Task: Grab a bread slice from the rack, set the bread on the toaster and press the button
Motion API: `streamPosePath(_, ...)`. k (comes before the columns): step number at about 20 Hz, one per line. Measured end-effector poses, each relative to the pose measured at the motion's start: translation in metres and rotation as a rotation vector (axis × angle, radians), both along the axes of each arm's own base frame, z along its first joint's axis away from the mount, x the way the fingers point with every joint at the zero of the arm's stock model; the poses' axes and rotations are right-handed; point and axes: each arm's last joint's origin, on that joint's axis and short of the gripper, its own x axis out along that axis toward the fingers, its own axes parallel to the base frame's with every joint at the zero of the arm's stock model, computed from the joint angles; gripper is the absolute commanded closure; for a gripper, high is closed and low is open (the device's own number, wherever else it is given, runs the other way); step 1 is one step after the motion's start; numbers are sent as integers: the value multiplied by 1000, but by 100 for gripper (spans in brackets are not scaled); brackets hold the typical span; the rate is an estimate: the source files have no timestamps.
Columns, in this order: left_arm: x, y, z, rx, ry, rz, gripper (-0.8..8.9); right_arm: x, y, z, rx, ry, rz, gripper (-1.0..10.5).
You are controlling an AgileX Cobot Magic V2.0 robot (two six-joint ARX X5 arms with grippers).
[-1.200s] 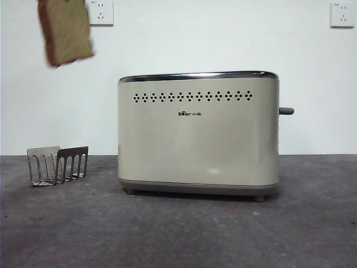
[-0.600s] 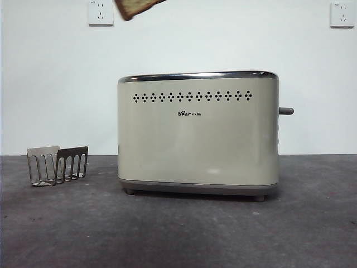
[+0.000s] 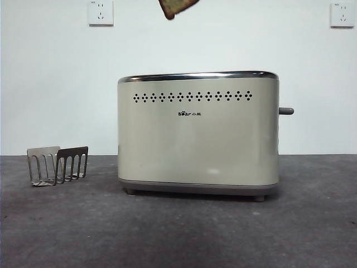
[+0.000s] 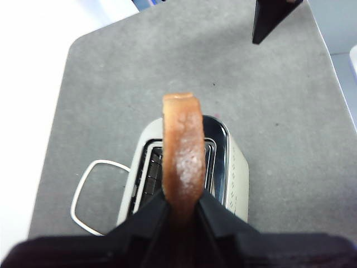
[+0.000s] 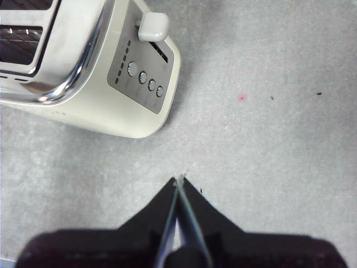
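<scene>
Meanwhile, far off to one side of the left gripper (image 4: 181, 209) and well below it, the rack (image 3: 57, 165) stood without bread. That gripper was clamped on the bread (image 4: 183, 159), held edge-up high above the toaster (image 3: 198, 134), whose slots showed directly beneath the slice in the left wrist view. The carry looked nearly done; next the slice would need lining up with a slot and lowering. The right gripper (image 5: 179, 187), jaws together, hung near the button (image 5: 153, 27), seemingly waiting to press it.
</scene>
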Motion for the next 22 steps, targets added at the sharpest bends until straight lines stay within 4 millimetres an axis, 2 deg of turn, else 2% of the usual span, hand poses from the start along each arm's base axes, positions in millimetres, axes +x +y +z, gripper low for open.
streamPosePath(9,39,-23,-37,134,38,33,816,0,0,0,-18,-11,24,946)
streamPosePath(22,43,-29,-44,175,2,-36,823,0,0,0,-26,-17,34,946)
